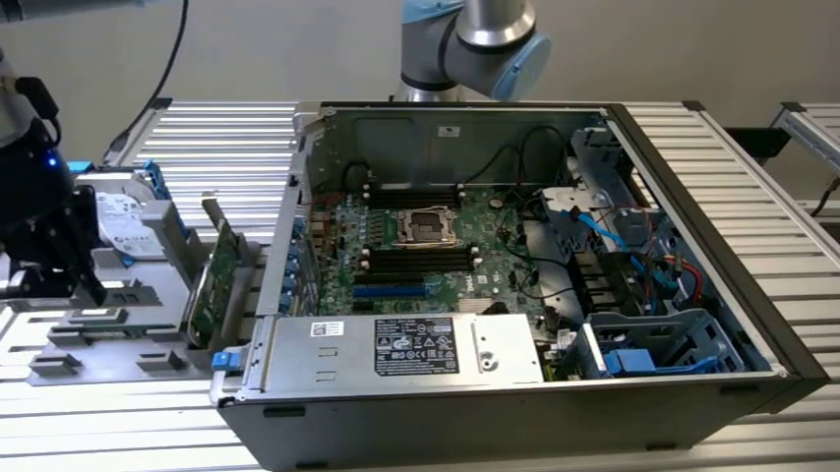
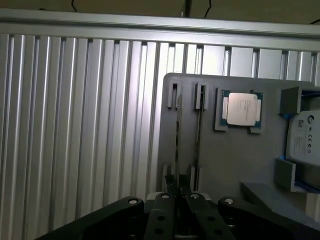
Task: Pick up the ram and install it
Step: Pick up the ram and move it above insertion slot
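Note:
The ram [image 2: 177,140] is a thin stick seen edge-on, held above the grey fixture tray [image 2: 230,160]. My gripper [image 2: 176,192] is shut on its near end, one dark fingertip on each side. The stick is out of its slot. A second thin stick [image 2: 198,135] stands in the neighbouring slot. In the exterior view my black gripper [image 1: 59,290] is low over that grey fixture tray [image 1: 118,344] at the exterior view's left, beside the open computer case [image 1: 683,246]. The motherboard [image 1: 407,246] shows black memory slots [image 1: 417,259] around the processor socket.
On the tray lie a processor chip [image 2: 241,109] and a silver hard drive [image 2: 305,135]. A taller green expansion card [image 1: 210,285] stands between the tray and the case wall. The power supply [image 1: 407,346] fills the case's near side. Ribbed aluminium table [image 2: 75,125] surrounds everything.

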`<state>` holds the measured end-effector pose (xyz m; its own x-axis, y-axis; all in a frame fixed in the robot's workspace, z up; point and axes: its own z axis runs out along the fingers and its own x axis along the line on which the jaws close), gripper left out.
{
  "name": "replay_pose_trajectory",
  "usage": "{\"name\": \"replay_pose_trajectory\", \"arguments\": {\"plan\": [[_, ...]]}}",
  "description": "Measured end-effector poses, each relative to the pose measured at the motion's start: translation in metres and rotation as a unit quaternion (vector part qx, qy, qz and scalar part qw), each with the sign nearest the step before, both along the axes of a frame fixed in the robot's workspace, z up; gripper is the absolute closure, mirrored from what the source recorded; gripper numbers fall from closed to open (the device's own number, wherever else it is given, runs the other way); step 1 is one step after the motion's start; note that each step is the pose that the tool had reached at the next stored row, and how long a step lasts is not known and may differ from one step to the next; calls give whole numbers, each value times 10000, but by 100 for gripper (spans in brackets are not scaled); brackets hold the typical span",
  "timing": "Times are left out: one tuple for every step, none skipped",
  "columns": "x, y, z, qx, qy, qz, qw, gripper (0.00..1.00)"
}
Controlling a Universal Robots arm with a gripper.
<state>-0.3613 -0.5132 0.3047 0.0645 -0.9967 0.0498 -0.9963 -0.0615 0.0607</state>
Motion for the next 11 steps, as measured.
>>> {"name": "replay_pose_trajectory", "arguments": {"plan": [[34,3,45,0,1,0,10000,86],[70,5,91,-1,2,0,10000,86],[108,8,135,0,2,0,10000,86],[146,10,178,0,2,0,10000,86],[186,13,219,0,3,0,10000,86],[227,14,258,0,3,1,10000,86],[272,17,298,-1,4,0,10000,86],[317,19,329,0,3,0,10000,86],[362,21,354,0,4,0,10000,86],[407,23,376,0,4,0,10000,86],[452,25,399,0,4,0,10000,86]]}}
